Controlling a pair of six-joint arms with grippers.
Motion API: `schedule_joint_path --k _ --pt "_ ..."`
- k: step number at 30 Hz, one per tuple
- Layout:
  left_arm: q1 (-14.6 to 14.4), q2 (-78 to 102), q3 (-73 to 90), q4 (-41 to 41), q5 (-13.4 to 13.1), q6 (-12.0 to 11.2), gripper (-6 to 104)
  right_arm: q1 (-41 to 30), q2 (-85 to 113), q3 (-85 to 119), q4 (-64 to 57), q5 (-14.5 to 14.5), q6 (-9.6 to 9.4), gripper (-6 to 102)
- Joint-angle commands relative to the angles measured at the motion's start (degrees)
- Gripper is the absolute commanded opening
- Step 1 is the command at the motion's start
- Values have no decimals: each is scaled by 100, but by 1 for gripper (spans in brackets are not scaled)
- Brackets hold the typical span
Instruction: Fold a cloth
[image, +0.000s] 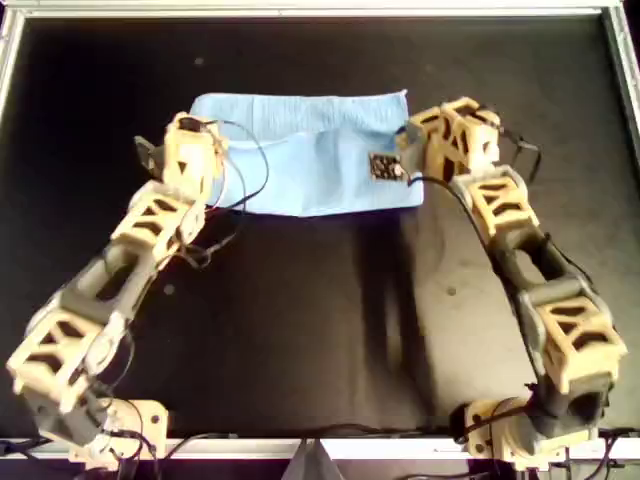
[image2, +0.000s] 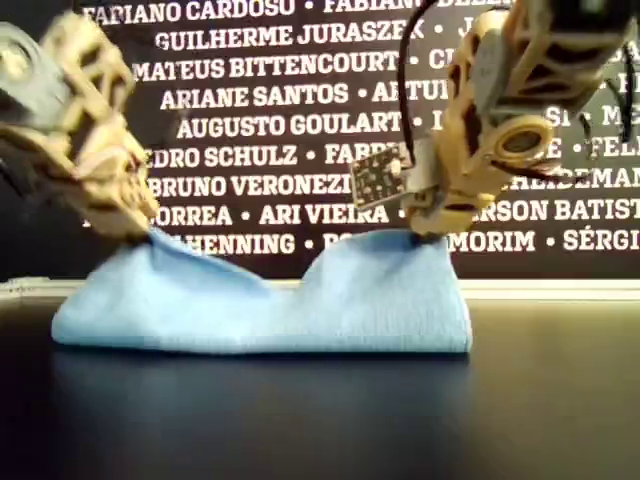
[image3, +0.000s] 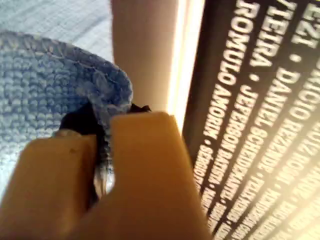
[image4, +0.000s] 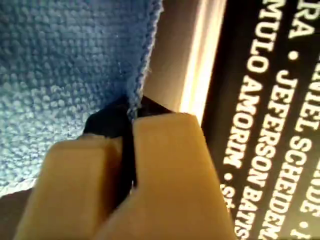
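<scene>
The light blue cloth (image: 310, 150) lies on the black table, with two corners lifted into peaks in the exterior view (image2: 300, 300). My first gripper (image3: 102, 150) is shut on a bunched edge of the cloth (image3: 45, 80). My second gripper (image4: 127, 150) is shut on a cloth (image4: 65, 65) edge too. In the overhead view one arm's gripper (image: 190, 150) holds the cloth's left end and the other arm's gripper (image: 420, 145) holds its right end. The wrist views do not show which arm is first.
The black table (image: 320, 320) has a metal rim (image: 300, 10). A black wall with white names (image2: 300, 100) stands close behind the cloth. A small circuit board (image: 385, 167) hangs at the gripper on the overhead view's right.
</scene>
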Motion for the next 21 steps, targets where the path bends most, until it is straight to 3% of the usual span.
schedule_joint_path --k 1,10,16,21 --pt "158 -185 -958 -114 -53 0 -1 -35 -26 -958 -316 9 -18 1" --pt "624 -1521 -2558 -114 -35 0 -1 -272 -1248 -2399 -316 9 -18 1" --pt "624 -2180 -3129 -114 35 0 -1 -272 -1995 -3296 -316 9 62 1" --pt "624 -2558 -3612 -114 35 0 -1 -264 -2435 -3902 -316 9 -9 1"
